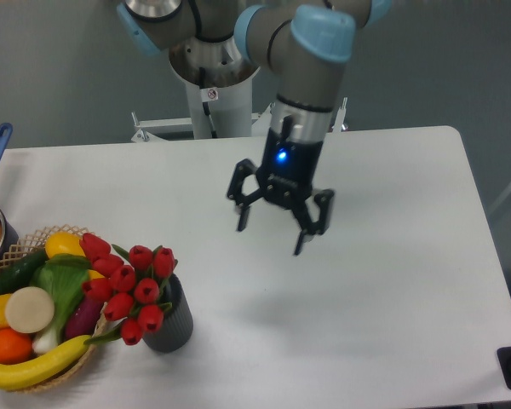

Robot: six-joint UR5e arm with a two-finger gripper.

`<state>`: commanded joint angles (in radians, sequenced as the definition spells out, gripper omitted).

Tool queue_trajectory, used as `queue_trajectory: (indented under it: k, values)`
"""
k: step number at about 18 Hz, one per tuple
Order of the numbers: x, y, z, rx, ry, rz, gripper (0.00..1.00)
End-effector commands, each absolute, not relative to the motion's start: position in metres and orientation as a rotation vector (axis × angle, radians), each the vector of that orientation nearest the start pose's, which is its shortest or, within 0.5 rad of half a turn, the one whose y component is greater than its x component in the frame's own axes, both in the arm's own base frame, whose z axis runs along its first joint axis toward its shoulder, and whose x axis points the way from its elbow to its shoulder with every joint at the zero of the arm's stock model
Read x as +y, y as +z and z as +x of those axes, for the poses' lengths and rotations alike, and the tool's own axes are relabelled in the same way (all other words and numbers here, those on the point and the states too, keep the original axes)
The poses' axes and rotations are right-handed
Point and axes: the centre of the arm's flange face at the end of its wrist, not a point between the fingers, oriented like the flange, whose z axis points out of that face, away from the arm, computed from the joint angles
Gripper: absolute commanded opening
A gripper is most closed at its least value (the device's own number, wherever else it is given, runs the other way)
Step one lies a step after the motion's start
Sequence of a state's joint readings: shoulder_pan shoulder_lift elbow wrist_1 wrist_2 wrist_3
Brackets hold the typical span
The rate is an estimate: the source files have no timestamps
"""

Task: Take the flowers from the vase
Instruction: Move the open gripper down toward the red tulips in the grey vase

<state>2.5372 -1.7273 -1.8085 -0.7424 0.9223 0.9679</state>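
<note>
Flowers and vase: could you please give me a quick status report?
Gripper open, empty, above the table. Flowers untouched in the vase. Wicker basket touches the flowers' left side.

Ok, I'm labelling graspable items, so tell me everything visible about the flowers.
The flowers are a bunch of red tulip buds with green leaves, looking artificial. They stand in the small dark ribbed vase near the table's front left, leaning left over the wicker basket of produce. The open gripper hangs apart from them, up and to the right.
</note>
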Motion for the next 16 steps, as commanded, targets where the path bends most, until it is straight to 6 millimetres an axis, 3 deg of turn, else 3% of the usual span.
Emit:
queue_trajectory:
  k: [5, 9, 16]
  values:
    - [0.477, 0.389, -0.331, 0.404, -0.077, -2.235, 1.0]
    - [0.484, 0.367, -0.327, 0.434, -0.168, -2.165, 1.0]
    - [0.512, 0.35, -0.31, 0.495, -0.235, -2.142, 1.0]
